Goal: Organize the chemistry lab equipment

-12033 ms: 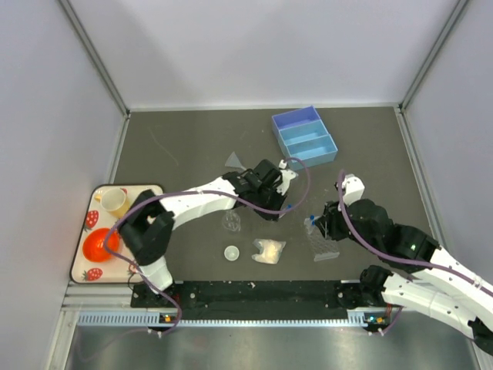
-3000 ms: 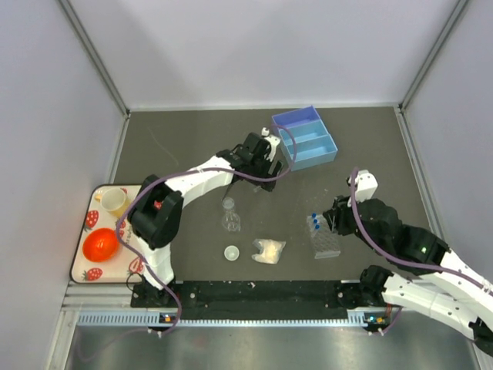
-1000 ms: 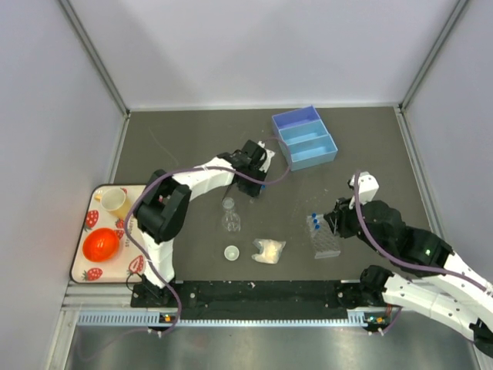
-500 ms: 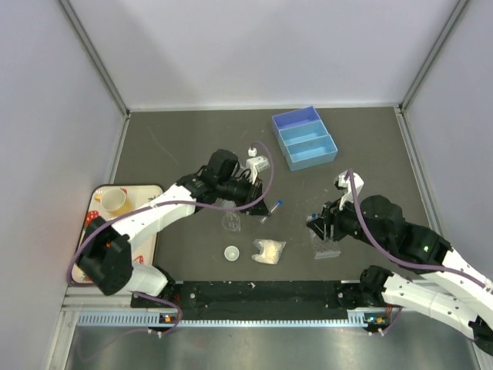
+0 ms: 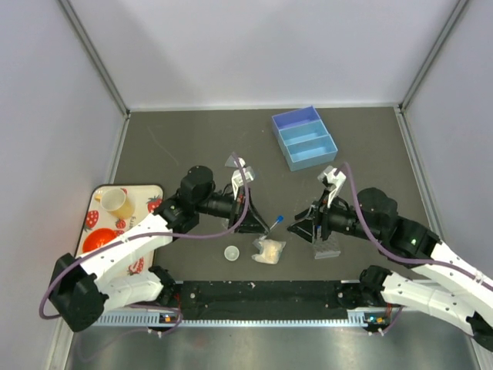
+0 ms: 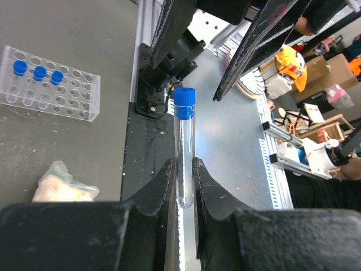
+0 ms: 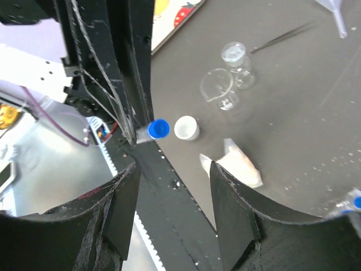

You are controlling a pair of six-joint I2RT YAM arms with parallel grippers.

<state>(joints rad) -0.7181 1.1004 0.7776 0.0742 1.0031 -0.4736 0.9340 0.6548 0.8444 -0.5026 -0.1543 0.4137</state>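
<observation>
My left gripper (image 5: 260, 223) (image 6: 181, 165) is shut on a clear blue-capped tube (image 6: 184, 141) and holds it off the table, cap (image 5: 279, 220) pointing right. My right gripper (image 5: 303, 230) (image 7: 173, 166) is open and empty, facing that tube's cap (image 7: 158, 129) a short way off. The clear tube rack (image 6: 48, 83) holds three blue-capped tubes; from above the rack (image 5: 329, 248) is partly under my right arm. The white round dish (image 5: 231, 252) (image 7: 186, 127) and the pale packet (image 5: 268, 250) (image 7: 237, 168) lie near the front. A tiny clear flask (image 7: 236, 56) and a small beaker (image 7: 219, 89) stand behind them.
A blue three-compartment bin (image 5: 304, 137) sits at the back right. A clear funnel (image 5: 233, 160) lies behind my left arm. Thin tweezers (image 7: 282, 34) lie near the flask. The strawberry-print tray (image 5: 146, 193) with a yellow cup (image 5: 114, 200) and an orange bowl (image 5: 96, 243) is at the left edge.
My left arm has drawn back and swung nearer the front with the tube still held. My right gripper has moved left from the rack toward the tube's cap.
</observation>
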